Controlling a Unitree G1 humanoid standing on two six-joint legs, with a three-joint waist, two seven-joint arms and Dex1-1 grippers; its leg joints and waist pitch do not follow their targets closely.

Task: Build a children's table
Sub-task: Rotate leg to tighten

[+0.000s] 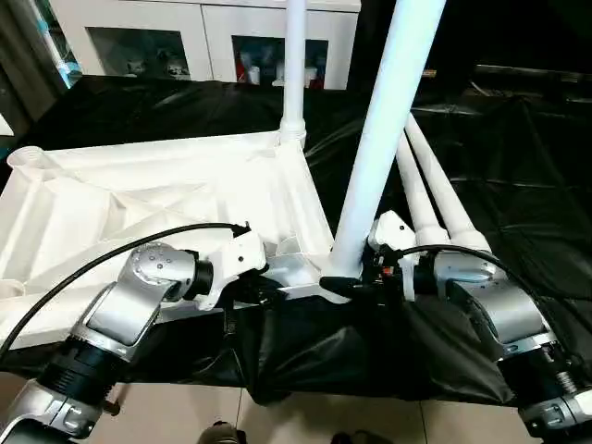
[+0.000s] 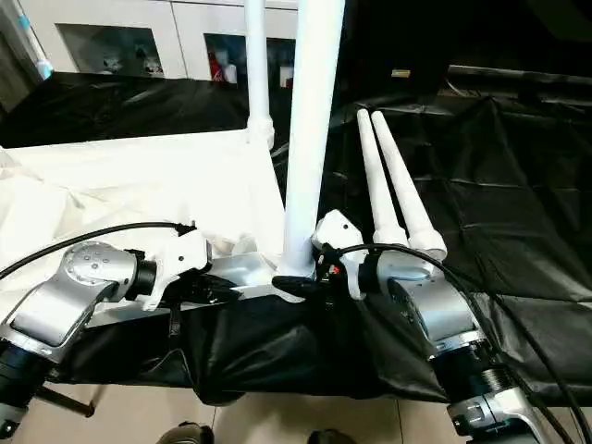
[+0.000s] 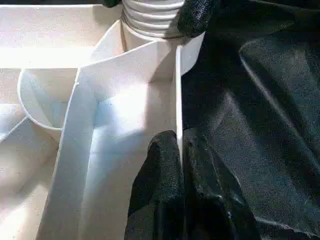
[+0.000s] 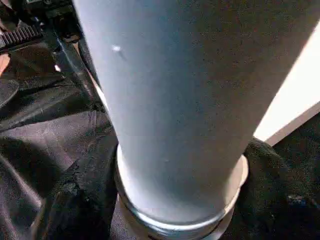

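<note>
Two legs up so far: one upper centre, one centre frame (image 1: pixel 384 139) w/ right claw (image 1: pixel 356 282) clamped round its base. Tabletop (image 1: pixel 166 199) upside down, left of frame; left claw (image 3: pixel 181 185) pinched shut on its rim. Light, stiff, slick plastic; best gripped low nr socket.

Black-draped table (image 1: pixel 518 139), white glass-door cabinet (image 1: pixel 185 37)

Both silver arms reach in from the bottom corners. The left black two-finger pincer (image 3: pixel 181 192) is pinched tight; the right black two-finger pincer (image 1: pixel 344 285) sits mid-frame.
</note>
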